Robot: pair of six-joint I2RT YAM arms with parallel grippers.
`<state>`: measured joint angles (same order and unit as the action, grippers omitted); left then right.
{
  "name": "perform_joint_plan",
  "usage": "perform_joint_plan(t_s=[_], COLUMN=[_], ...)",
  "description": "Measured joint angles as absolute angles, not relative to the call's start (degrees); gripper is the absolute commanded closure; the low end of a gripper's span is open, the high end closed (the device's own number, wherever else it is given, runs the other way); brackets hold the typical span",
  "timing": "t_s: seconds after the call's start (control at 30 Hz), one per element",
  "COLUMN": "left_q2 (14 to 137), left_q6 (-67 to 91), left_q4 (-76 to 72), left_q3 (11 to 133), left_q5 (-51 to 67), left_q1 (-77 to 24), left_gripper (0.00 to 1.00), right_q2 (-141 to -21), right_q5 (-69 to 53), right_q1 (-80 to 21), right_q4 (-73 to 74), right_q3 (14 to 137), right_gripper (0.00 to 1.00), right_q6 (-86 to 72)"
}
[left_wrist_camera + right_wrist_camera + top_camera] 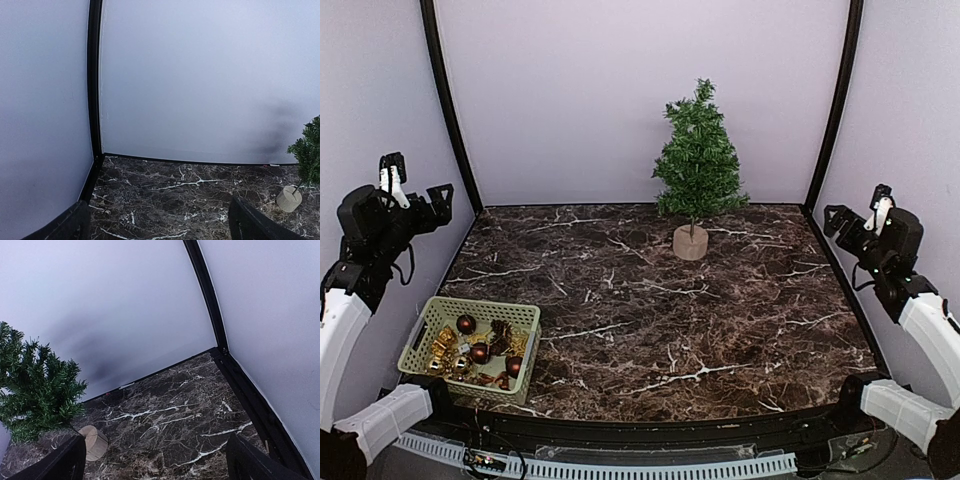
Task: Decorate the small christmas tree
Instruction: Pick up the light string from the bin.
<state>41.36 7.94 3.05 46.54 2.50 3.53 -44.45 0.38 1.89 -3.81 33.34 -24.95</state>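
The desk (650, 330) had a dark top like stone, with thin white lines all over it. The small christmas tree (698, 165) stood up straight near the back. A light green basket (490, 304) sat at the front left corner, well apart from the tree.

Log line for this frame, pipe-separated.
left gripper open, raised, empty | right gripper open, raised, empty | small christmas tree upright, undecorated, far centre | ornaments in basket, near left
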Motion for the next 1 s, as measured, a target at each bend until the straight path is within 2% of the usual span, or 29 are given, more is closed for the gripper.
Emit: perform_joint_plan(t_s=[0.47, 0.6, 1.0], left_q2=[44.0, 44.3, 46.7], left_q6=[8.9, 9.4, 25.1], left_q4=[3.4, 3.6, 22.4], left_q3=[46.2, 45.1, 42.5], left_q5=[-5.5, -3.3, 4.8], left_q1=[3.5, 3.5, -7.0], left_gripper=[0.02, 0.12, 0.2], right_q2=[-45.6, -48.1, -51.2], right_q5=[-2.7, -7.3, -12.0], right_q1=[1.9, 1.8, -8.3], right_q4=[-3.3, -3.1, -5.1], right_q3=[34.2, 35.1, 33.2], right_gripper=[0.01, 0.04, 0.03], right_q6=[-23.6, -23.0, -24.6])
